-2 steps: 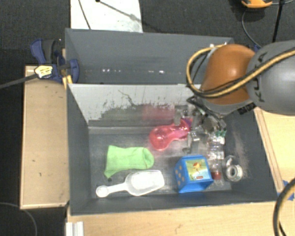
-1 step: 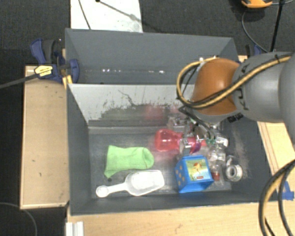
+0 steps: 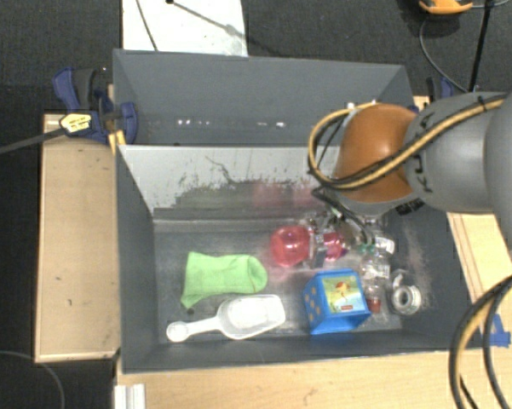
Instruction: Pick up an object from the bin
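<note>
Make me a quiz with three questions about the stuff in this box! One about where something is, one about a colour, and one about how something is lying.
1. Where is the white scoop?
A. On the table outside the bin
B. Standing on a yellow plate
C. In the bin, by its near wall, just below the green cloth in the picture

2. What colour is the cube with pictures on its sides?
A. Black
B. Blue
C. Orange

3. How does the green cloth lie?
A. Crumpled on the bin floor
B. Hung over the bin's rim
C. Folded in a neat square stack

Answers:
1 C, the scoop lies inside the bin, between the cloth and the near wall.
2 B, its edges and sides are blue.
3 A, it sits bunched up on the floor in the left part of the bin.
</note>
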`<state>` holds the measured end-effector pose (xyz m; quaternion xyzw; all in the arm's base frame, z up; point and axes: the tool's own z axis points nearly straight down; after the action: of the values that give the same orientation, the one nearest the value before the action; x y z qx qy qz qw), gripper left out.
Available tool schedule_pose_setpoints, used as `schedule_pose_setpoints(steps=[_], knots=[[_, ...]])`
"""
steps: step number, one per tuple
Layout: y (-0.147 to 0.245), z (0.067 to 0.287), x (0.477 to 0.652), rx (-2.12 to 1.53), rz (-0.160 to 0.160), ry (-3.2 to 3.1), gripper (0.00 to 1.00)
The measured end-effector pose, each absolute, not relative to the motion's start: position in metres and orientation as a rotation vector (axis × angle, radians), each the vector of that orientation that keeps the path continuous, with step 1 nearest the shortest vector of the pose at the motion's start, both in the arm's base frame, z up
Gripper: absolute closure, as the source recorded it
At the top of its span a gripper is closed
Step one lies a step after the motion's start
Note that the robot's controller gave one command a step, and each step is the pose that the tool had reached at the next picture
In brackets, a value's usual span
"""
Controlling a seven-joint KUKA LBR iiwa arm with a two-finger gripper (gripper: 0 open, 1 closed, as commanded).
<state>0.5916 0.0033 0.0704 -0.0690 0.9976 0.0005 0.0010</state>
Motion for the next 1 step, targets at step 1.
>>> schedule_pose_setpoints(steps=[1], knots=[[0.0033,0.0704,0.5916,-0.217,0.001,3.132,1.0]])
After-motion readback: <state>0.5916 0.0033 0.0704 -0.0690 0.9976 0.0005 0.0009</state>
